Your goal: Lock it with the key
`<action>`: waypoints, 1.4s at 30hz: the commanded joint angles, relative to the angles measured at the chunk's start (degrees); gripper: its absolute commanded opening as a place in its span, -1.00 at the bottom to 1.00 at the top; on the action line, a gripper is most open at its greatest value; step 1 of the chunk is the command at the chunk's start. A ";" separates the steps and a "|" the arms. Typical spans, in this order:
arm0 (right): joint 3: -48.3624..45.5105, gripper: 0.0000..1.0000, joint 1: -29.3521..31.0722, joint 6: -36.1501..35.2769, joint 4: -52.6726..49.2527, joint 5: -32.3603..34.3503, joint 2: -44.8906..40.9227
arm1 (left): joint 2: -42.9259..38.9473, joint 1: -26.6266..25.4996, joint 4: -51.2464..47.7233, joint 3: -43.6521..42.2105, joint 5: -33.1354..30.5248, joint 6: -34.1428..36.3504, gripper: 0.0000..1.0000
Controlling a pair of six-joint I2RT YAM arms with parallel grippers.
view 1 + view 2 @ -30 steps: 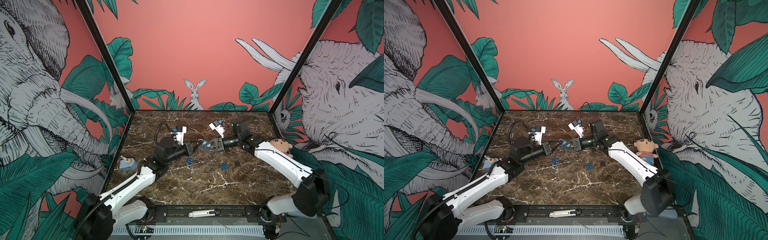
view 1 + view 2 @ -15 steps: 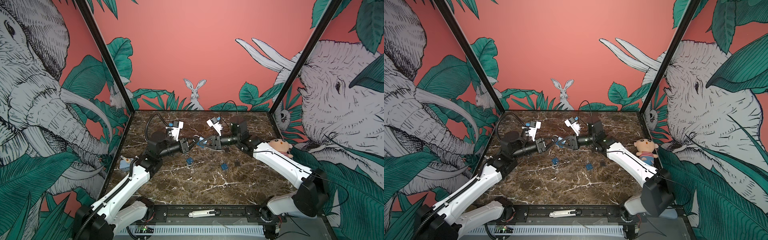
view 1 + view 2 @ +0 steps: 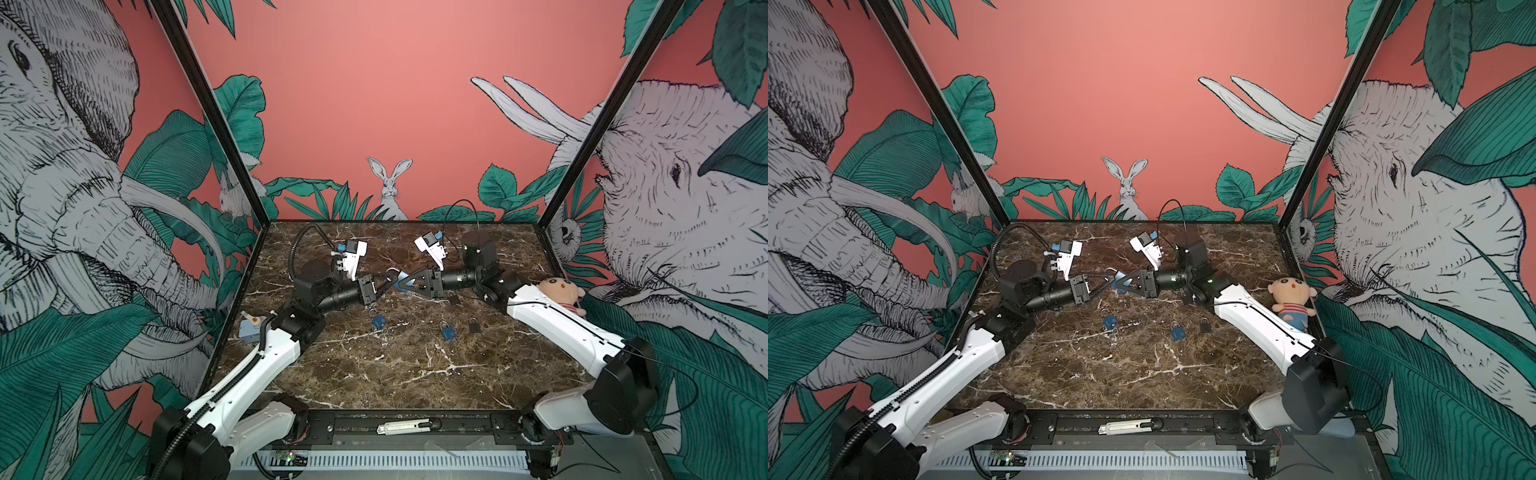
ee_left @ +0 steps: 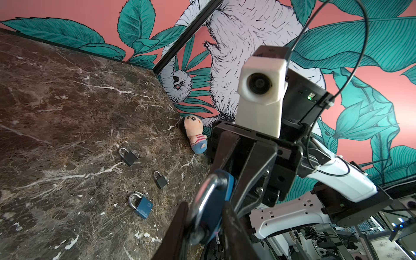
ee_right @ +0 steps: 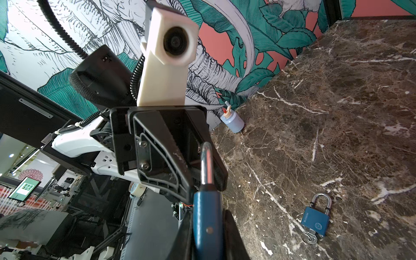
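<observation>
Moved: left arm has gone up and back toward 9 o'clock, and right claw has come up a touch toward 12. Both still meet in mid-air over the middle of the desk.
Right claw: clamped on the blue body of the held padlock, shackle pointing at the left claw.
Left claw: fingers a little apart, one either side of the shackle. Cannot tell whether they pinch it.
Key: the only one I can make out sits in the keyhole of the desk padlock, which lies at about 6 o'clock of the left claw. No claw is on it. Any key in the held padlock is hidden.
Meaning: looks like shackle handling, not the key turn, so the key step probably still lies ahead.
Risk: the shackle may slip from loose fingers, and the tiny flat key will be hard to pinch.
</observation>
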 commanded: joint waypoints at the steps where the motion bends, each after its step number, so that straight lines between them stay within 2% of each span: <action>1: -0.53 -1.00 0.52 0.14 2.23 1.82 -1.05 | 0.12 -0.08 6.06 0.51 1.39 -0.97 -0.53; 12: 0.12 -1.00 1.29 -0.87 0.52 1.78 -0.30 | 1.15 0.50 9.62 0.17 1.32 -2.95 -0.55; 15: 0.40 -1.00 1.50 -1.01 0.43 1.73 -0.25 | 1.39 0.59 9.79 0.01 1.24 -3.09 -0.63; 21: 0.77 -1.00 2.01 -1.12 0.09 1.67 0.02 | 1.93 0.67 9.92 -0.35 1.39 -3.69 -0.98; 28: 0.66 -1.00 2.06 -0.85 0.35 2.79 0.03 | 1.80 0.76 10.98 -1.37 1.36 -4.45 -1.00; 29: 0.39 -0.93 2.02 -0.84 0.41 3.12 -0.06 | 1.67 0.74 10.98 -1.40 1.16 -4.45 -1.00; 31: -0.63 -0.50 1.75 -0.60 1.74 3.34 -0.41 | 1.07 0.92 10.07 -1.49 0.36 -4.12 -1.00; 34: -2.90 -0.32 0.85 1.86 5.50 3.05 -1.23 | -0.04 1.74 7.77 -1.32 -1.08 -3.43 -1.00; 37: -5.28 -0.22 -0.37 4.15 8.86 2.62 -2.52 | -1.00 2.58 5.53 -0.88 -1.46 -2.89 -1.00; 42: -8.30 -0.16 -1.75 5.14 10.93 3.34 -4.92 | -1.43 3.00 4.29 0.17 -0.34 -2.69 -1.00</action>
